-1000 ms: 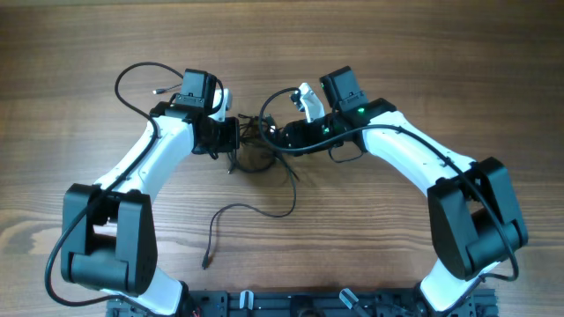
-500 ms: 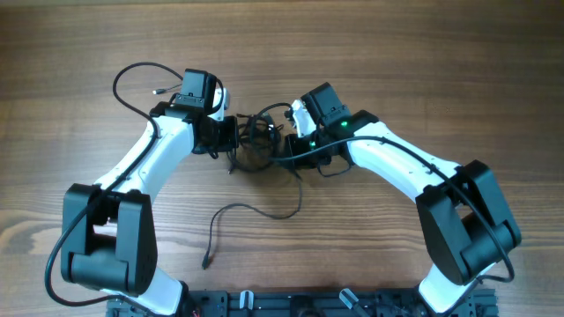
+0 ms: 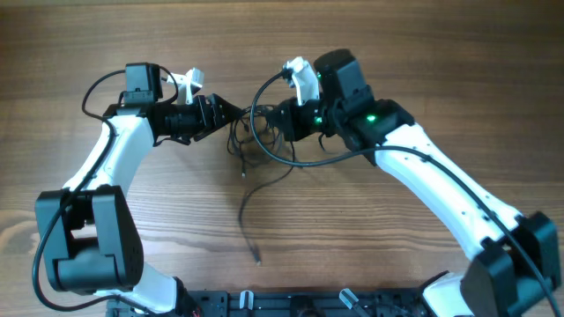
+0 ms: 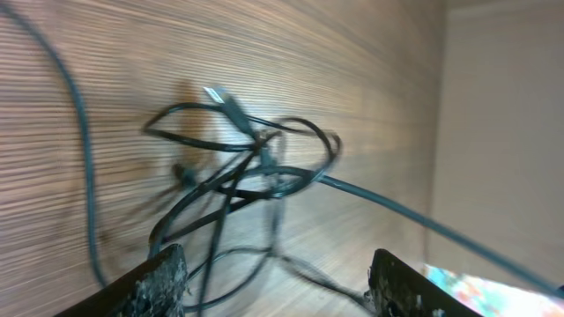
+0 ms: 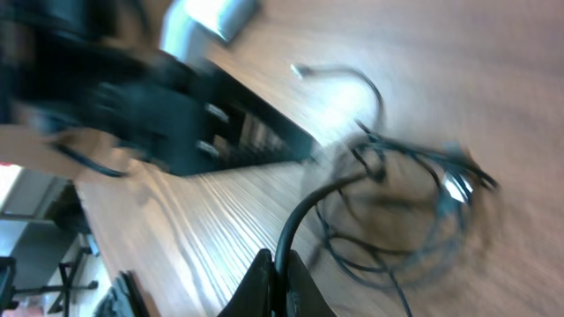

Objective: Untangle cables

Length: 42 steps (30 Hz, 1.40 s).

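The cables (image 3: pixel 256 141) form a loose black tangle above the wooden table between my two grippers. One strand (image 3: pixel 247 216) trails down toward the front edge. In the left wrist view the tangle (image 4: pixel 247 167) lies ahead of my left gripper (image 4: pixel 278 286), which is open, with strands running across the gap between its fingers (image 4: pixel 163 282). Overhead, the left gripper (image 3: pixel 231 113) sits just left of the tangle. My right gripper (image 5: pixel 282 282) is shut on one black cable that curves up and right into the tangle (image 5: pixel 414 202). Overhead, the right gripper (image 3: pixel 275 123) is at the tangle's right side.
A thicker black arm cable (image 3: pixel 291 161) loops around the tangle's right side from the right arm. The left arm's own cable (image 3: pixel 92 88) arcs at the far left. The left arm (image 5: pixel 176 114) fills the upper left of the right wrist view.
The left gripper has opened and risen. The right gripper has shut on a cable and lifted away. The trailing strand has swung right and straightened.
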{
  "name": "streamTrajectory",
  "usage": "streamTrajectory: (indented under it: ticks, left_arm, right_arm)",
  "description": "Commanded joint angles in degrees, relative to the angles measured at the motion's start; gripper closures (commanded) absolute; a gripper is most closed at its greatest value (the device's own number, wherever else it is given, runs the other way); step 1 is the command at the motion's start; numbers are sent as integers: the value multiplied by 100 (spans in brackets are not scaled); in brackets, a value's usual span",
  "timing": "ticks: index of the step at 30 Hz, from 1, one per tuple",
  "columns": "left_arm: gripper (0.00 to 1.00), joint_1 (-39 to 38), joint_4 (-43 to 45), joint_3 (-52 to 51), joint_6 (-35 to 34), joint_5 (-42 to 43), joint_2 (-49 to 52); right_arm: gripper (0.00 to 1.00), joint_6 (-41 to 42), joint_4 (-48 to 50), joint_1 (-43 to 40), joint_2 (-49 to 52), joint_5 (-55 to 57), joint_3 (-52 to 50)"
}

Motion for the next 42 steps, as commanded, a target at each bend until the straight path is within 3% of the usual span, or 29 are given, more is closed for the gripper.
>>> streamTrajectory:
  ticks: [1,3,4,6,8,9,11,13,18,22,25,33,35,36,37,38,39,40,42]
  left_arm:
    - [43,-190,35,17,22,-85,28]
    - [89,-361,24,17,24,-518,33]
    - [91,-466,-11,17,26,-643,35]
    - [89,-643,-52,15,26,-949,35]
    - [69,-933,-57,15,24,-1644,52]
    - [68,-1023,-57,15,24,-1864,57]
    - [80,-1182,-66,15,15,-2415,66]
    - [85,-1202,-179,15,-267,-3045,66]
    - [86,-1198,-450,15,-326,-3838,66]
    - [86,-1198,-459,15,-693,-4347,66]
    - [91,-1198,-461,15,-732,-4618,66]
    - [89,-1032,-83,-525,-905,-4809,66]
    - [82,-872,-4,-656,-916,-4592,66]
    - [73,-815,24,-654,-835,-4310,66]
    - [53,-697,114,-621,-507,-3523,42]
    - [43,-595,170,-570,-260,-2822,31]
    - [36,-507,225,-527,-83,-2208,20]
    - [31,-306,435,-463,262,-704,20]
    - [23,-72,798,-461,704,1311,22]
  right_arm:
    - [96,-116,380,9,-358,-625,153]
    - [96,-114,597,9,-437,-664,153]
    - [96,-118,678,9,-448,-662,155]
    - [96,-118,892,9,-450,-658,181]
    - [96,-118,927,9,-448,-643,431]
    - [95,-118,922,9,-450,-645,535]
    - [96,-127,892,9,-448,-643,772]
    - [96,-321,605,7,-450,-564,1088]
    - [96,-1163,-702,7,-472,332,2352]
    - [96,-1475,-1102,-20,-595,658,3064]
    - [96,-1480,-874,-33,-802,660,3134]
    - [96,-1869,254,-267,-1346,1635,3136]
    - [96,-1941,540,-323,-1386,1816,3136]
    - [96,-1915,542,-321,-1375,1956,3136]
    - [96,-1897,509,-321,-1355,1954,3134]
    - [96,-1893,496,-321,-1342,1954,3134]
    - [96,-1853,496,-321,-1327,1954,3134]
    - [96,-1753,509,-321,-1327,1956,3134]
    - [96,-1617,525,-321,-1327,1954,3134]
